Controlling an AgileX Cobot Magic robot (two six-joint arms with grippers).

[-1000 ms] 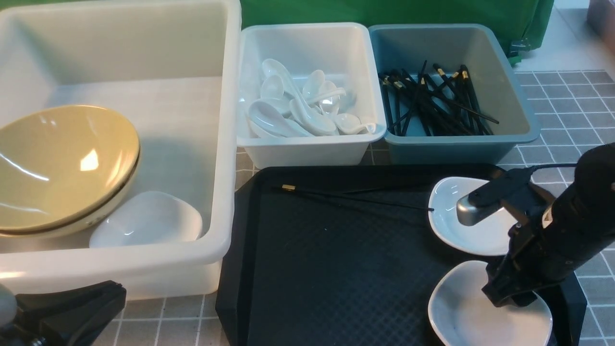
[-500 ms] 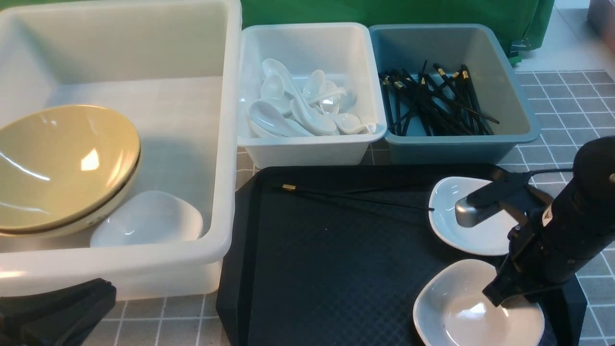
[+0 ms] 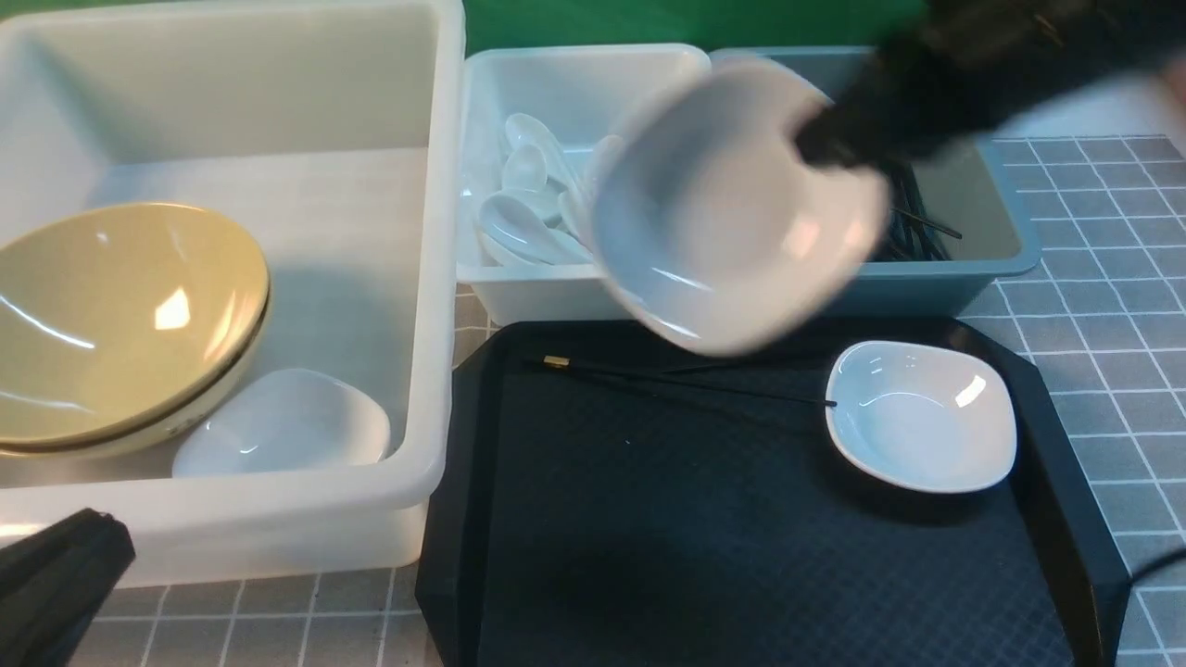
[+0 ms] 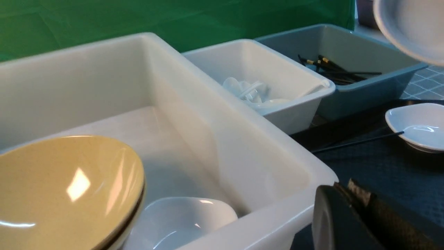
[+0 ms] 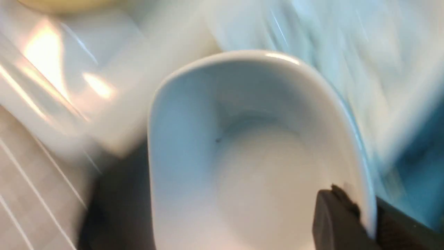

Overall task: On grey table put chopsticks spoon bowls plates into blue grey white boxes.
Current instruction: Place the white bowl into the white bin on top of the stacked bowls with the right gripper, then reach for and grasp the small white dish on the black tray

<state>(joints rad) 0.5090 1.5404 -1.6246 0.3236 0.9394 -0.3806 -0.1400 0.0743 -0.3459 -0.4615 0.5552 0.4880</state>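
Right gripper (image 3: 811, 146) is clamped on the rim of a small glossy white rounded-square dish (image 3: 732, 208); the right wrist view shows a jaw on each side of the rim. The held dish is up in the air and tilted, hollow side toward the front camera. It hangs in front of where the small white rectangular plastic bin (image 3: 556, 296) meets the same-sized blue-grey plastic bin (image 3: 927, 292), touching nothing else. Arm and held dish are motion-blurred.

A second white dish (image 3: 917, 417) sits upright on the black diamond-textured tray (image 3: 649, 556), far right part. Thin black chopsticks with a gold band (image 3: 686, 380) lie across the tray, with a tip at that dish's rim.

The big translucent whitish plastic tub (image 3: 435, 278) is on the left. Inside it, stacked glossy mustard-yellow bowls (image 3: 120, 315) sit tilted at the left side. A third white dish (image 3: 283, 421) is just beside them near the front wall, partly under the bowls' edge.

The white bin holds a heap of glossy white ceramic soup spoons (image 3: 528, 213). The blue-grey bin holds a bundle of black chopsticks (image 3: 913, 218), mostly hidden behind the held dish.

Left gripper (image 3: 56, 584) is raised at the near left corner in front of the tub, jaws together, holding nothing. All bins and the tray rest on the grey bench with white grid lines (image 3: 1103, 232).
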